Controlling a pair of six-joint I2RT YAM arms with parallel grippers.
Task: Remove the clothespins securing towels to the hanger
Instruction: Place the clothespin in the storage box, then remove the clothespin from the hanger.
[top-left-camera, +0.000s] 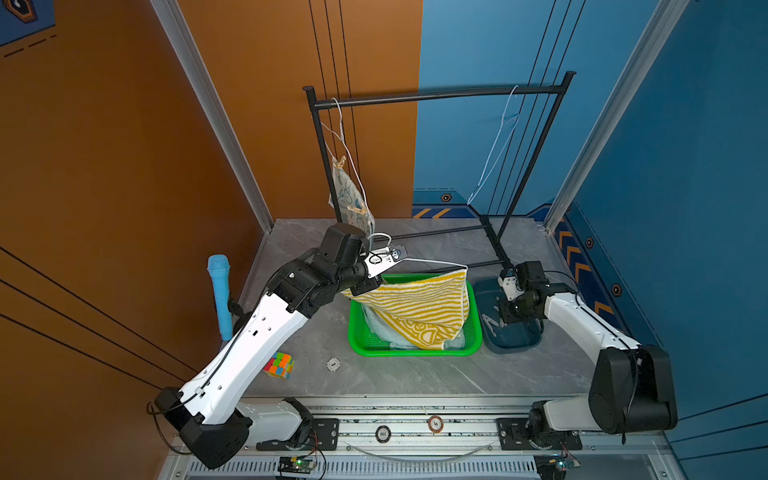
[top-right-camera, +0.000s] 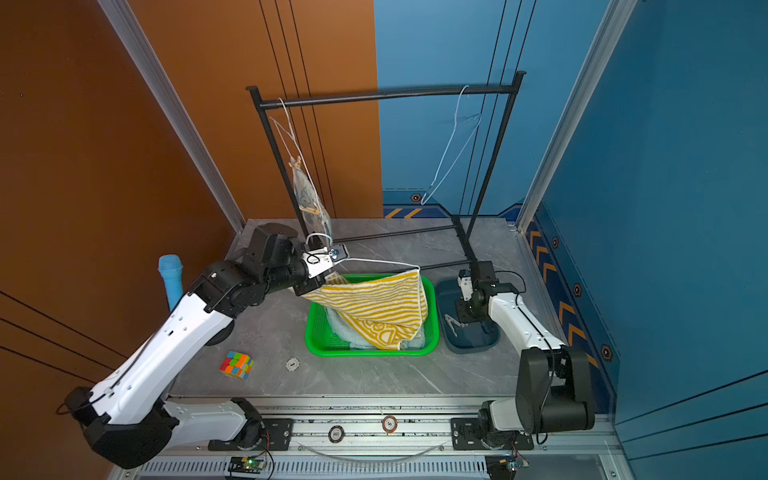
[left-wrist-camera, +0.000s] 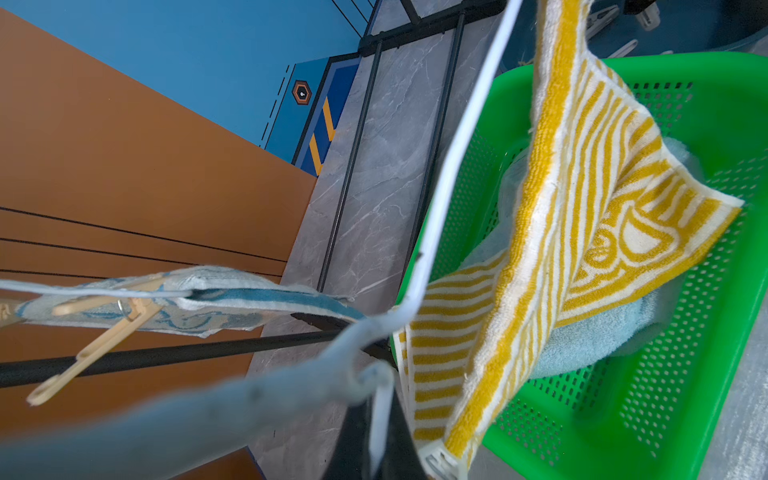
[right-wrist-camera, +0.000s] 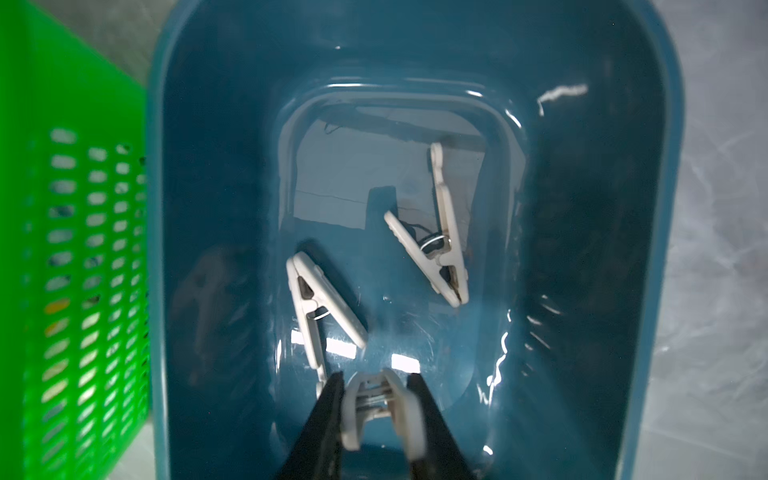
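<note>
Now, left fingers (left-wrist-camera: 347, 451) clamped on hanger (left-wrist-camera: 453, 158); right fingers (right-wrist-camera: 328, 415) around clothespin (right-wrist-camera: 374, 399), grip unclear.

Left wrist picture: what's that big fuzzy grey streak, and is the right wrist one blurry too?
Left wrist view: the white hanger, too near the lens, is out of focus; the yellow striped towel is sharp. Right wrist view: the glossy floor of the blue bin glares, and the clothespin at the right gripper is smeared.
</note>
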